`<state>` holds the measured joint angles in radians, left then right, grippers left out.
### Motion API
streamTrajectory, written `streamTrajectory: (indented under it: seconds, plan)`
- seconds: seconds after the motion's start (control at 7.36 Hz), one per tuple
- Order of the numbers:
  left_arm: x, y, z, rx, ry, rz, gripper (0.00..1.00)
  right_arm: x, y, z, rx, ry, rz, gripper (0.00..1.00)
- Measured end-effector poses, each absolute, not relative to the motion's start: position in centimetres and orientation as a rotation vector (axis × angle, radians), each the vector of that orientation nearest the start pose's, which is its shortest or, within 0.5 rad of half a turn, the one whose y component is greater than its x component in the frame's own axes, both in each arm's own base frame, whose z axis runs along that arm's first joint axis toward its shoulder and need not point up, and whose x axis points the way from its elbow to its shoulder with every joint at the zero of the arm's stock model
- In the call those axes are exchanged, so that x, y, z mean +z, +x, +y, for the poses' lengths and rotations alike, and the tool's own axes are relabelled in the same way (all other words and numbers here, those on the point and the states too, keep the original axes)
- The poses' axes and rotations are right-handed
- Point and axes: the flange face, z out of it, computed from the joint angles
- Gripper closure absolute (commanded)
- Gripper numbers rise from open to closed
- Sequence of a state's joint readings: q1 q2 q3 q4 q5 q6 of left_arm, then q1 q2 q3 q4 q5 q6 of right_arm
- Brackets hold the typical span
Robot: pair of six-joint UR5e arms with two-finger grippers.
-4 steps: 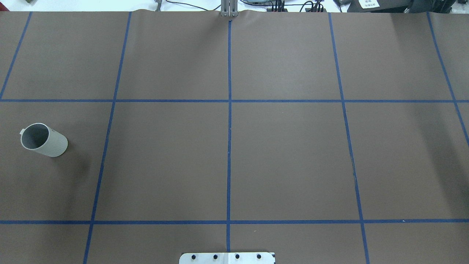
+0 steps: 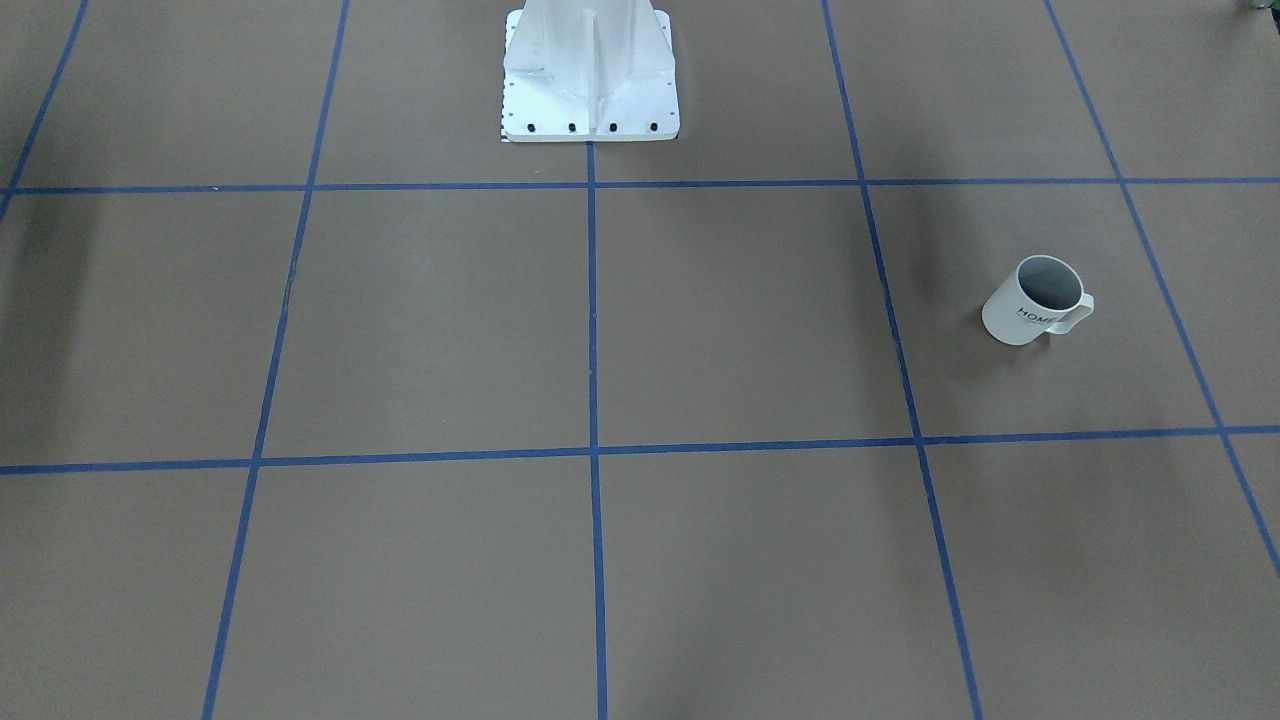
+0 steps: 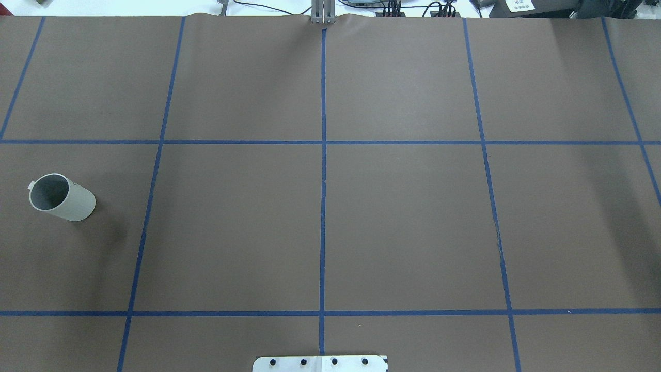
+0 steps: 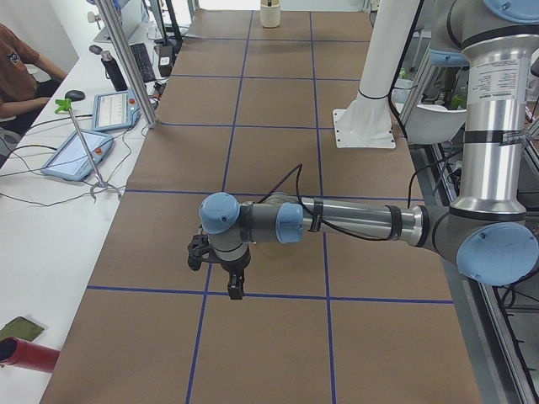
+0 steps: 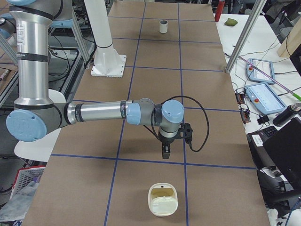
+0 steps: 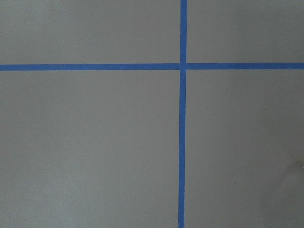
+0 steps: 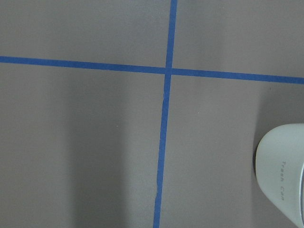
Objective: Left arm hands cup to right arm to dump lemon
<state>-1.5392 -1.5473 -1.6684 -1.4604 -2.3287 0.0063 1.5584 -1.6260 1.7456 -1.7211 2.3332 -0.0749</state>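
Observation:
The cream-white cup [image 3: 62,197] stands upright on the brown table at the robot's left; it also shows in the front view [image 2: 1035,300], with "HOME" on its wall, and far off in the exterior right view [image 5: 163,26]. Its inside looks grey; no lemon shows. The left arm [image 4: 354,220] reaches out high over the table, its gripper [image 4: 234,290] pointing down, empty below; I cannot tell if it is open. The right arm [image 5: 99,112] does likewise, and I cannot tell whether its gripper [image 5: 165,153] is open. Neither gripper is near the cup. Both wrist views show no fingers.
A white trash can [image 5: 162,200] stands at the table's right end, near the right gripper; its "Trash Can" wall shows in the right wrist view [image 7: 282,180]. The white robot base [image 2: 590,90] is at mid-table. Blue tape lines grid the table. Operator desks flank the far side.

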Motion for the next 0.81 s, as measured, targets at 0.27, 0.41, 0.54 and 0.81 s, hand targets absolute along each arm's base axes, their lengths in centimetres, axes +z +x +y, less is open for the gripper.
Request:
streamTrajectory:
  seconds: [0.27,0.41,0.54,0.81]
  plan:
    - [63.7,-4.7,-49.4,0.052,0.018,0.757,0.0,61.4,5.9,-46.4,-0.07,-0.004,-0.763,0.0]
    - [64.0,-4.6,-49.9,0.062,0.053,0.759,0.0,61.2,5.9,-46.5,-0.07,-0.002,-0.764,0.0]
    - [63.4,-4.5,-51.0,0.055,0.08,0.76,0.0,61.0,5.9,-46.6,-0.07,0.003,-0.764,0.0]
    - [60.5,-3.7,-53.7,0.038,0.119,0.767,0.0,59.6,5.9,-46.5,-0.075,0.028,-0.762,0.0]
